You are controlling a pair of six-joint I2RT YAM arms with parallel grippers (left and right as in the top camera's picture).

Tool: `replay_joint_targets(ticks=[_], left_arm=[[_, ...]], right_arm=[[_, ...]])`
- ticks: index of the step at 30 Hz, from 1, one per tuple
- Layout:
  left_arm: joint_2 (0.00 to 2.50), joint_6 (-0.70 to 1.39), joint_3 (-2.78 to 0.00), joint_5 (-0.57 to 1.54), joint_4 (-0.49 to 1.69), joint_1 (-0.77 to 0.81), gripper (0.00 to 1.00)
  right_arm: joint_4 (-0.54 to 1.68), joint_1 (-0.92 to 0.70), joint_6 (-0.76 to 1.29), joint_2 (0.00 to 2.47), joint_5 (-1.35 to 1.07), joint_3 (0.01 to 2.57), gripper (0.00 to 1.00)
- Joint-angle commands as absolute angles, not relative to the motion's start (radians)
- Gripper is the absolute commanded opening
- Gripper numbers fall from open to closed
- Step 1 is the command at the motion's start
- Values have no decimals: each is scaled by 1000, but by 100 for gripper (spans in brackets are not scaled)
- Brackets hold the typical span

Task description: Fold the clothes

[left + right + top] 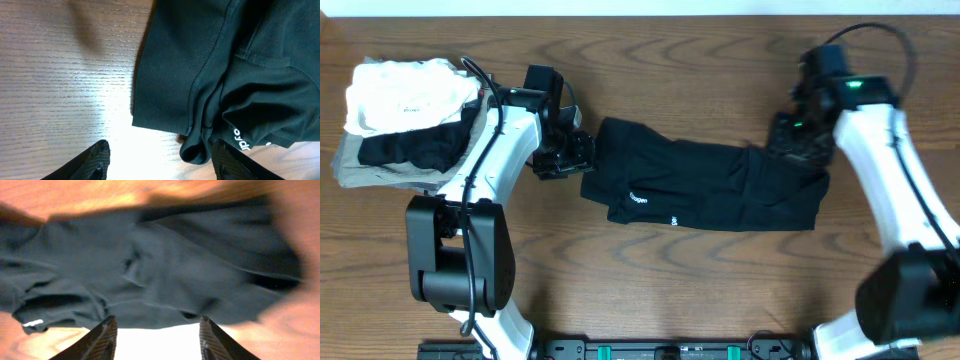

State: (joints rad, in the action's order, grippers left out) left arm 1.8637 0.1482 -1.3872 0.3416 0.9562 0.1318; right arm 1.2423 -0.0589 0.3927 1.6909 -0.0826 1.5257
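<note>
The black T-shirt [705, 187] lies as a long folded band across the middle of the wooden table, with small white print near its front edge. My left gripper [570, 152] is open at the shirt's left end. In the left wrist view its fingers [160, 160] straddle bare table, and a rolled fabric edge [196, 150] lies by the right finger. My right gripper [798, 140] is open over the shirt's right end. In the right wrist view its fingers [156, 336] sit just off the shirt's edge [150, 270].
A pile of folded garments stands at the far left: a white one [405, 90] on top, a black one [410, 148] under it, a grey one [360, 170] at the bottom. The arm bases [460, 250] stand near the front edge.
</note>
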Motion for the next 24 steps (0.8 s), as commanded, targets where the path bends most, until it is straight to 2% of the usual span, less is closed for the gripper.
replay_joint_targets(ticks=[1,6,13,24], left_arm=[[1862,127,-1395,351,960,131,67],[1862,127,-1395,351,955,131,67],[1862,127,-1395,351,966,131,67],[1862,128,-1395,351,967,131,67]], right_arm=[[1323,0,377,1649,54,1542,54],[1357,40,377,1650,57,1481,49],[1221,52,431,1655,151,1304,50],[1056,84,441,1655,146,1188,49]])
